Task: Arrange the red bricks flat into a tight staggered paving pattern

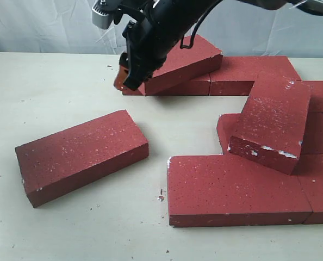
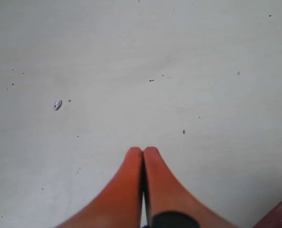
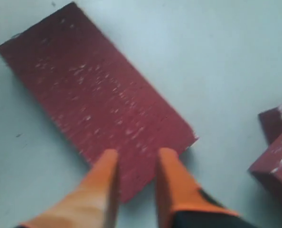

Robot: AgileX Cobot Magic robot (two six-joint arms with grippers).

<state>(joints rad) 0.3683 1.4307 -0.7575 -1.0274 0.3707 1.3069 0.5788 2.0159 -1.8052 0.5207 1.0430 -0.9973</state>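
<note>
- Your right gripper (image 3: 135, 159): fingers narrowly parted above the lone brick (image 1: 82, 156), lying flat at left.
- Your left gripper (image 2: 143, 151): fingertips pressed together over the bare table (image 2: 131, 71).

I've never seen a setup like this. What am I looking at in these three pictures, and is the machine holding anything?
It is a robot with two arms, each ending in an orange two-fingered tool. One picture views the table from outside; the other two come from cameras on the wrists. On it lie red bricks: a loose brick apart, the rest grouped, a tilted brick leaning on its neighbours. The left tool is shut over bare table. The right tool is open, facing the loose brick. Nothing is held.
</note>
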